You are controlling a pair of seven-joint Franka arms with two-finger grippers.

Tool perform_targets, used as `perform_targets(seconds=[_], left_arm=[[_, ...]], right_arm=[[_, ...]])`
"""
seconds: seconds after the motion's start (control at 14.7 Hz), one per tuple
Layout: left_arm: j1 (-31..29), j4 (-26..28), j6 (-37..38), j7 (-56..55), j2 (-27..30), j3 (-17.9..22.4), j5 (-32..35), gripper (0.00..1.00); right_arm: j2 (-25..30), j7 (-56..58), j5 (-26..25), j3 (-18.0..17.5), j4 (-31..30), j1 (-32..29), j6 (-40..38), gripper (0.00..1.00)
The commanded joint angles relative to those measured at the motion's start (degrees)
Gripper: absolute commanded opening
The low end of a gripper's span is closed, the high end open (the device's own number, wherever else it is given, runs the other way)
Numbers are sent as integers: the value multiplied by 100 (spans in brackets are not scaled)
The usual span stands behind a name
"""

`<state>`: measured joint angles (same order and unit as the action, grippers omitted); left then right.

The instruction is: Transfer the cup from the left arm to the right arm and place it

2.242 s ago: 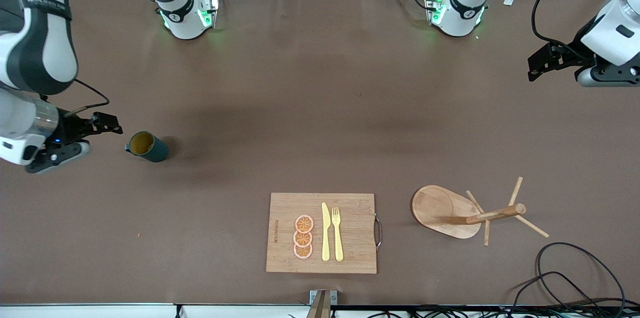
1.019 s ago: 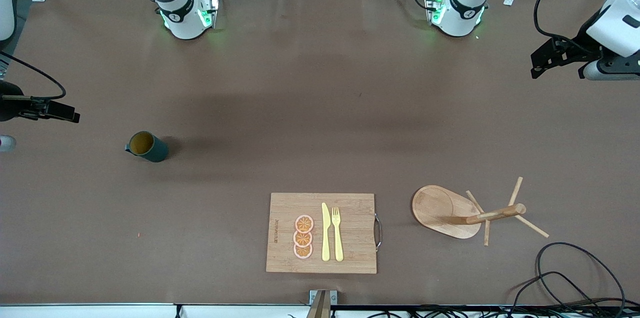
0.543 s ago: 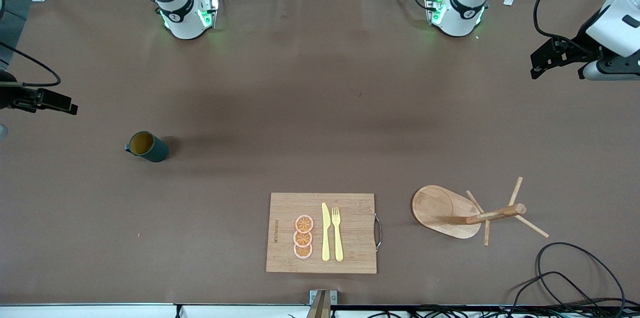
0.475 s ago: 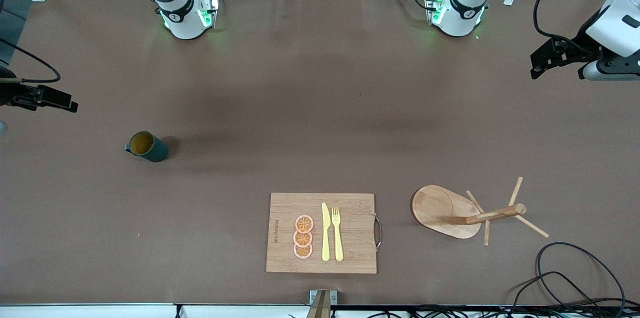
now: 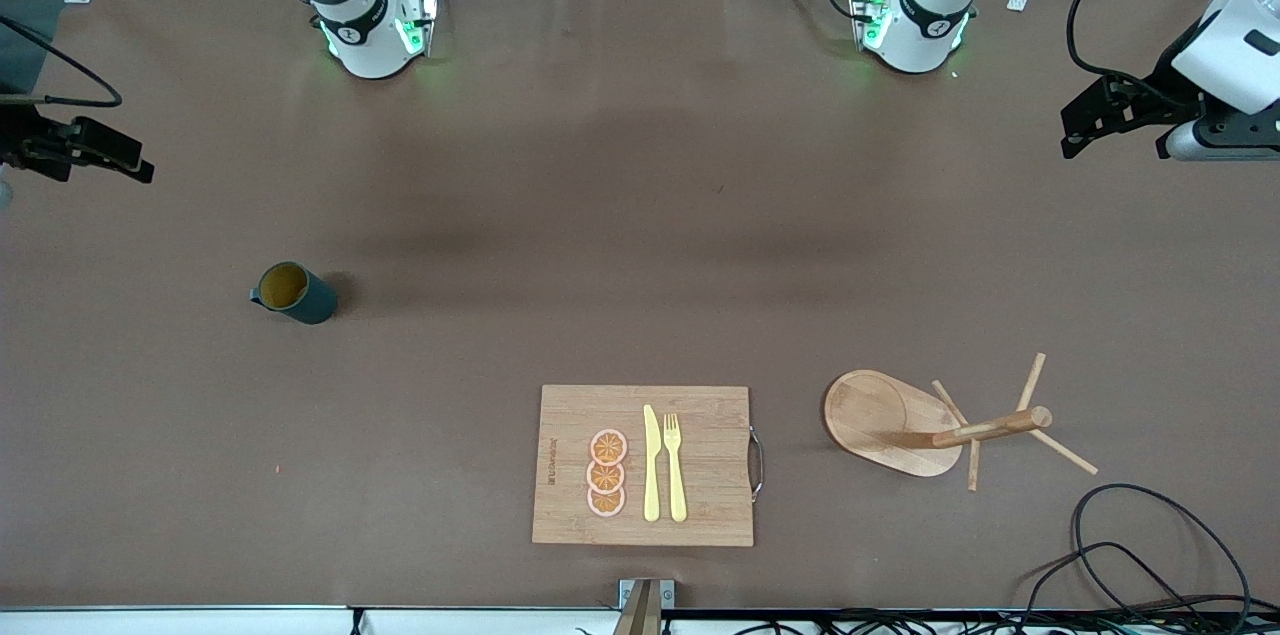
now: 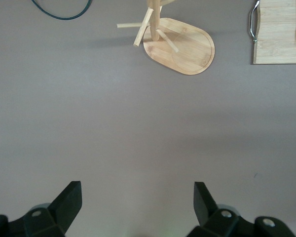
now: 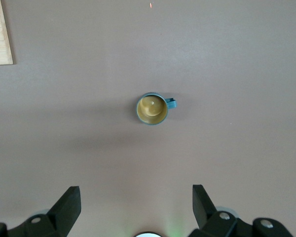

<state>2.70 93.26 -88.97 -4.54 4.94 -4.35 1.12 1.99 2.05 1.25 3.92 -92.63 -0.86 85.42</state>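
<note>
The cup (image 5: 293,292), a small dark teal mug with a tan inside, stands upright on the brown table toward the right arm's end. It also shows in the right wrist view (image 7: 152,109). My right gripper (image 7: 135,197) is open and empty. It is high over the table's edge at that end, well apart from the cup. Its black fingers and their mount (image 5: 92,153) show in the front view. My left gripper (image 6: 138,197) is open and empty. It waits high over the left arm's end of the table (image 5: 1212,143).
A wooden cutting board (image 5: 642,465) with orange slices, a yellow knife and a fork lies near the front camera. A wooden mug tree (image 5: 900,420) stands beside it toward the left arm's end. Black cables (image 5: 1150,555) lie near that corner.
My right gripper has drawn away from the cup, toward the table's end and the robots' side, and risen. The cup has not moved. My left arm barely shifted.
</note>
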Motion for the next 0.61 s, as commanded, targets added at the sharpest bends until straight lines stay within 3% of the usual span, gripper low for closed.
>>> perform_targets(seconds=[0.0,0.34,0.54], left_arm=[[-42,34,-42,84,68,-31,20,100],[-33,-203,11,49,-37,-22,72,100],[2,-203,11,102,-37,-31,72,100]], right_arm=[[363,-90,-116,-155,-360,-143,107,100],[574,-108,-116,-120,-369,-82,54,100],[619,-108,-116,257,-387,296,2,100]])
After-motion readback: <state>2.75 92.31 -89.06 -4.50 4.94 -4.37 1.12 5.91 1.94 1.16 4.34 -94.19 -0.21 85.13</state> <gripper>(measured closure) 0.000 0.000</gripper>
